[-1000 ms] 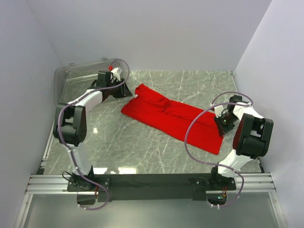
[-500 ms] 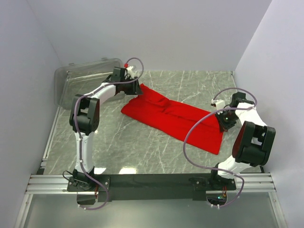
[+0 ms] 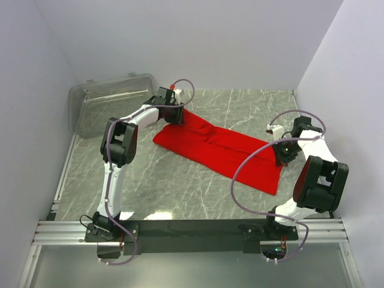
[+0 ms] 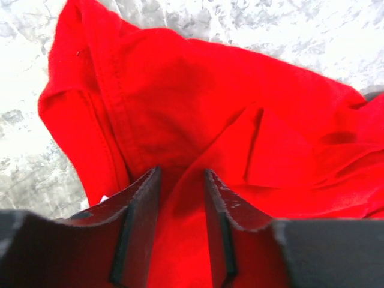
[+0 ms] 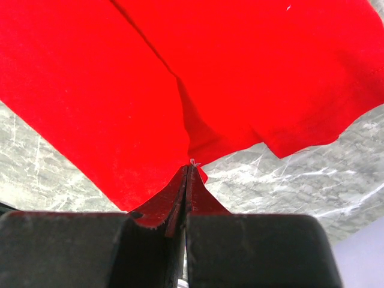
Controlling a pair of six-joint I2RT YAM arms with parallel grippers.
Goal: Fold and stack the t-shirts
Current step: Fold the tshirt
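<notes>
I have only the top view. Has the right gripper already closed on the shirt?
Observer: Yes. The right gripper is shut, pinching the shirt at its edge.
Operator: And the left one?
Observer: The left gripper is open; red cloth shows between its fingers.
Operator: Which part of the shirt is there?
Observer: I cannot tell. A stitched seam runs just ahead of it.

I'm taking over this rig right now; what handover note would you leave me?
Left end effector: open, fingers straddling a raised fold at the far left end of the t-shirt.
Right end effector: shut on the t-shirt edge at its right end.
T-shirt: one in view, lying as a long strip diagonally on the table.
Done: apparently folded lengthwise.
Left: close left grasp, fold ends together, stack.
</notes>
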